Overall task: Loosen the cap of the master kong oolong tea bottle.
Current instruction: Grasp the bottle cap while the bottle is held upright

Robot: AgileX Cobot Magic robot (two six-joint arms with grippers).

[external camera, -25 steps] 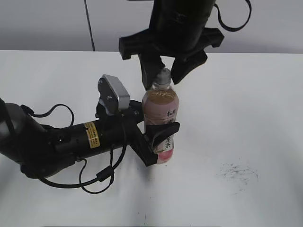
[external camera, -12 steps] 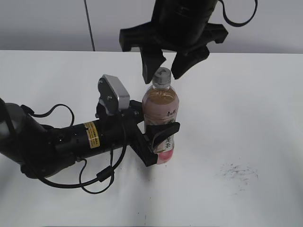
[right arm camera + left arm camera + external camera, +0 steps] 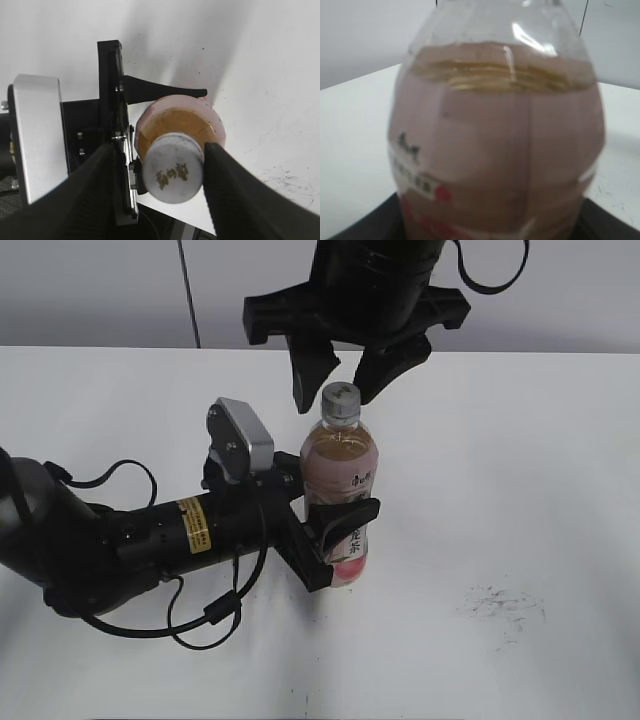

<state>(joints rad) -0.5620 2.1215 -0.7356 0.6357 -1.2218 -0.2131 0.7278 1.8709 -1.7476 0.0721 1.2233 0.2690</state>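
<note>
**Observer:** Start at the jaws. What have you got?

**Operator:** Right gripper (image 3: pixel 335 380) first: jaws apart, down around the cap (image 3: pixel 340 400), one finger to each side of it. From the right wrist camera the cap (image 3: pixel 173 171) sits in the gap between the two fingers (image 3: pixel 227 192), and I see no contact on either side. The exterior view puts the fingertips beside the cap, slightly below its top.

**Observer:** And the left?

**Operator:** Left gripper (image 3: pixel 335 540) has its jaws clamped on the master kong oolong tea bottle (image 3: pixel 340 495), low on the pink label. The arm lies nearly flat along the worktop (image 3: pixel 520 490). I read that grip as the anchor: it keeps the body from spinning when the cap gets twisted. The left wrist view is filled by the bottle (image 3: pixel 500 145), amber tea up to the shoulder, blurred by closeness.

**Observer:** Bottle position?

**Operator:** Upright on the worktop, near the middle, cap directly under the right wrist camera.

**Observer:** Step in hand?

**Operator:** My judgement: the cap is not gripped now. The right jaws would need to close around it before any turning.
</note>
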